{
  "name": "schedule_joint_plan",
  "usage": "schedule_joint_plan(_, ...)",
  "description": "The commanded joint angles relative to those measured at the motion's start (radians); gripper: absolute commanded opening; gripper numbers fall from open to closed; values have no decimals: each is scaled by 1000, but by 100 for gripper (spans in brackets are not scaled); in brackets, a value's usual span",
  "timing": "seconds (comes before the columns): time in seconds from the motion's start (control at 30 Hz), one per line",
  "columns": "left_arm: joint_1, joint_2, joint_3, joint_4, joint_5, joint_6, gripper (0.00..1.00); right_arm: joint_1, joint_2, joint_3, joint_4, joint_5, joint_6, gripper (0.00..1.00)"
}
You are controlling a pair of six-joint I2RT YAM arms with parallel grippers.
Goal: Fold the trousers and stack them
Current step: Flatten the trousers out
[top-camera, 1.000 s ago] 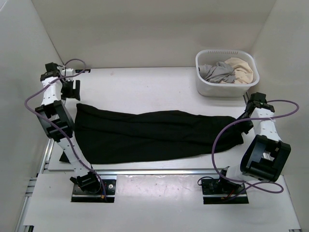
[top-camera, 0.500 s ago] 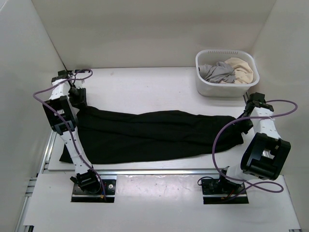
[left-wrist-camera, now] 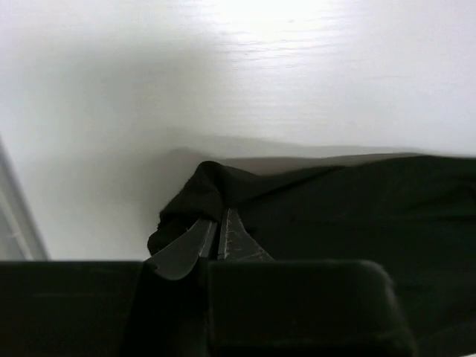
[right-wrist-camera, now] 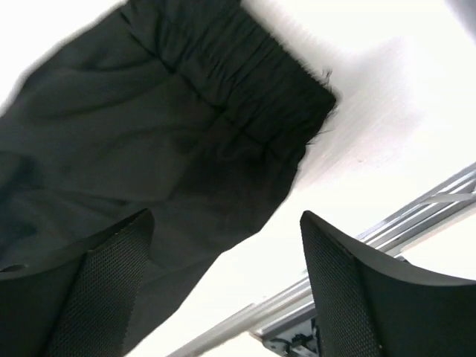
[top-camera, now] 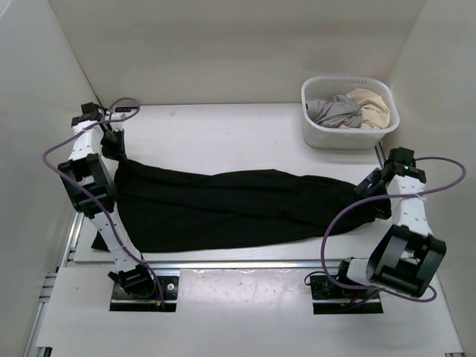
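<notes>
Trousers [top-camera: 223, 208] pinched in left jaws; right jaws apart.

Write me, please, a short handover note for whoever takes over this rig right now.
Left gripper: shut on the far-left corner of the trousers, pinching a bunch of cloth.
Right gripper: open above the gathered right end, holding nothing.
Trousers: spread lengthwise across the table; no fold made yet.
Left to do: fold them, then stack.
</notes>
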Motion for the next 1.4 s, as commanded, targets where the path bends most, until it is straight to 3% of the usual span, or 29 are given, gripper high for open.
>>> schedule_joint_plan(0.0, -4, -222, -40, 14, 68, 31, 14, -26, -87, 80, 17, 31, 4, 86)
schedule_joint_plan(0.17, -4, -276, -60, -24, 79, 40, 14, -27, 70, 187, -16, 0, 15, 91)
schedule_joint_plan(0.43, 40, -297, -51, -79, 121, 49, 14, -88, 276, 192, 42, -29, 41, 92)
schedule_joint_plan(0.53, 50, -288, -42, -104, 121, 58, 14, -88, 360, 222, 28, -29, 50, 82)
schedule_joint_plan(0.63, 69, -279, -19, -113, 121, 58, 14, -88, 370, 222, 28, 16, 72, 54)
schedule_joint_plan(0.67, 82, -279, -8, -113, 121, 58, 14, -88, 370, 222, 28, 33, 82, 41)
schedule_joint_plan(0.7, 94, -279, -8, -122, 121, 58, 14, -88, 361, 222, 28, 63, 82, 21)
schedule_joint_plan(0.8, 103, -257, 12, -132, 121, 69, 14, -88, 361, 271, -22, 97, 72, 4)
schedule_joint_plan(0.87, 112, -257, 12, -132, 121, 69, 14, -88, 350, 297, -47, 112, 72, 0)
schedule_joint_plan(1.07, 112, -248, 21, -141, 121, 69, 14, -88, 269, 388, -139, 132, 62, 0)
schedule_joint_plan(1.37, 112, -221, 78, -170, 90, 95, 14, -88, 210, 615, -144, 33, -16, 0)
